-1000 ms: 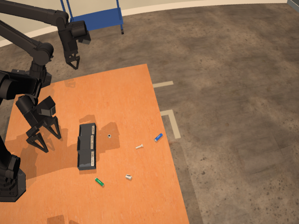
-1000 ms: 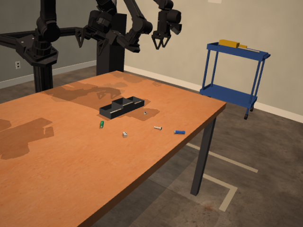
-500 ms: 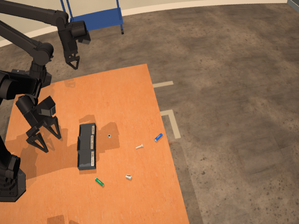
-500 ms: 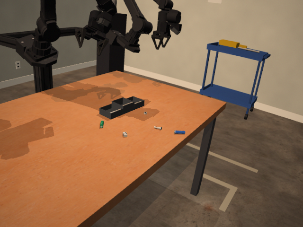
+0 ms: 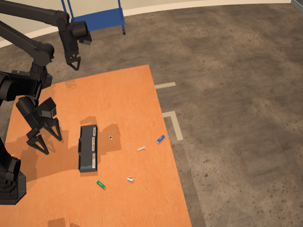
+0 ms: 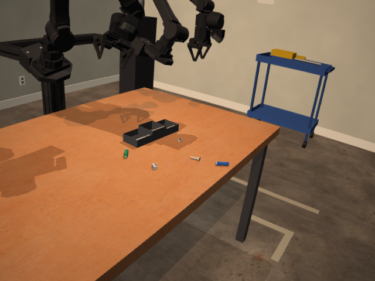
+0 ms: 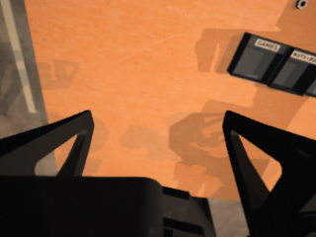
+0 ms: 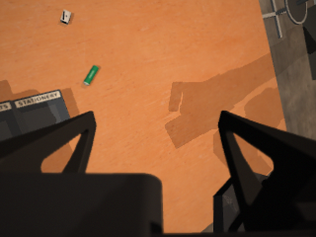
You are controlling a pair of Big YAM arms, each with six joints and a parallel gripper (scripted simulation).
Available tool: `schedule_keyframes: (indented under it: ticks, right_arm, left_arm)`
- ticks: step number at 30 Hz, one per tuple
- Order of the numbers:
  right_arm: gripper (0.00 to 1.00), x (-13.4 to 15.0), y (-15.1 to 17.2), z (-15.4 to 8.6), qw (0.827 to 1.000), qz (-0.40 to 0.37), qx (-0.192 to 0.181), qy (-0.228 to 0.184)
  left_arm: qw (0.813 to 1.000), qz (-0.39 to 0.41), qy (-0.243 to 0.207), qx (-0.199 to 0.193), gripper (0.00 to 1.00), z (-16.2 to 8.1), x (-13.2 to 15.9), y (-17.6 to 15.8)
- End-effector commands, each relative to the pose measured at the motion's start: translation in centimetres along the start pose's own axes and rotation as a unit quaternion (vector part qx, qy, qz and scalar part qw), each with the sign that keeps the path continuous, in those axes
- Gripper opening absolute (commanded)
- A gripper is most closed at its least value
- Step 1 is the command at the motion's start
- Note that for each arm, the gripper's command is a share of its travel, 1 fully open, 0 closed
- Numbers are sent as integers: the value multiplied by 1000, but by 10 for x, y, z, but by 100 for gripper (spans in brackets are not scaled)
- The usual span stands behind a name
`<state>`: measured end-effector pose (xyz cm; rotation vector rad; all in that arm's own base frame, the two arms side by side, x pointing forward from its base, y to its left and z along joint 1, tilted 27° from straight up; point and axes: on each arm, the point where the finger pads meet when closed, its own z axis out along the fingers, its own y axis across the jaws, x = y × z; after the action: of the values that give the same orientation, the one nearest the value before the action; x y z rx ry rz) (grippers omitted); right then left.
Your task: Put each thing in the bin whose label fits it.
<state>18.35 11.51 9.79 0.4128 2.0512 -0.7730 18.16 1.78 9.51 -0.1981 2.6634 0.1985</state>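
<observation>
Left pincer [image 5: 77,63] [image 6: 198,59] [image 7: 157,118]: open, ungripped
Bins [image 5: 88,170] [image 6: 130,140] [image 7: 276,69] [image 8: 64,105]: between pincers, labels readable for sorting
Nut [image 5: 111,137] [image 6: 180,140] [image 7: 301,4], bolt [image 5: 141,148] [image 6: 194,158]: ahead of pincers, seemingly awaiting NUTS+BOLTS
Blue battery [image 5: 160,139] [image 6: 222,164], green battery [image 5: 100,184] [image 6: 126,153] [image 8: 91,75]: ahead, unlabelled, rightly outside
Sharpener [image 5: 130,179] [image 6: 154,166] [image 8: 66,17]: ahead, for STATIONERY
Right pincer [image 5: 54,147] [image 6: 111,62] [image 8: 157,118]: open, ungripped

No visible change, apparently.
</observation>
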Motion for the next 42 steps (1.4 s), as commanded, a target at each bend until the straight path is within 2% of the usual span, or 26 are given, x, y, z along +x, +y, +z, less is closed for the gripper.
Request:
schedule_keyframes:
  ticks: [1, 23, 24, 26, 38, 42]
  right_arm:
    - [100, 0, 0, 0, 1000, 0, 0, 0]
    - [100, 0, 0, 0, 1000, 0, 0, 0]
    - [100, 6, 4, 10, 1000, -4, 5, 0]
    - [100, 6, 4, 10, 1000, -4, 5, 0]
    - [100, 57, 44, 86, 1000, -5, 6, 0]
    - [100, 58, 45, 87, 1000, -6, 6, 0]
  left_arm:
    - [1000, 1, 7, -2, 100, 3, 6, 2]
    - [1000, 1, 7, -2, 100, 3, 6, 2]
    - [1000, 1, 7, -2, 100, 3, 6, 2]
    - [1000, 1, 7, -2, 100, 3, 6, 2]
    - [1000, 1, 7, -2, 100, 3, 6, 2]
    - [1000, 1, 7, -2, 100, 3, 6, 2]
